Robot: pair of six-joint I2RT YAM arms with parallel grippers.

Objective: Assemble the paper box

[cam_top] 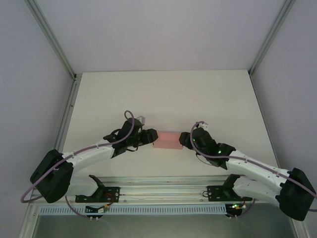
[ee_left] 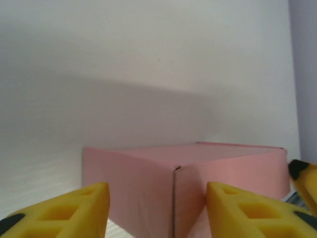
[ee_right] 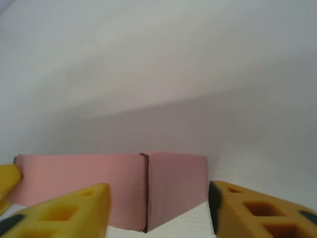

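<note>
Top view first: the paper box [cam_top: 167, 140] is folded up into a small pink rectangular block, sitting on the white table [cam_top: 163, 94] towards the near edge, right between the two arms. The left fingers [cam_top: 150, 138] are at its left end and the right fingers [cam_top: 184, 140] are at its right end, both pointing inward at it. From up here I honestly can't tell if either pair is touching the card or just sitting beside it.

Left wrist cam: way closer look. The box [ee_left: 143, 178] is straight ahead with one vertical corner edge facing the camera, and the flat top looks closed. The two yellow left fingers [ee_left: 64, 210] stand spread wide at the bottom of the frame, one on each side of that corner, with pink card visible in the gap between them. So they're open and not clamping anything. A bit of another yellow finger [ee_left: 304, 178] pokes in at the far end of the box on the right.

Right wrist cam: same deal mirrored. The box [ee_right: 89, 183] is in front, corner seam facing the lens, and the right fingers [ee_right: 257, 210] are parted wide on either side of it, open, nothing pinched. A yellow tip [ee_right: 7, 181] shows at the box's far end on the left.
</note>
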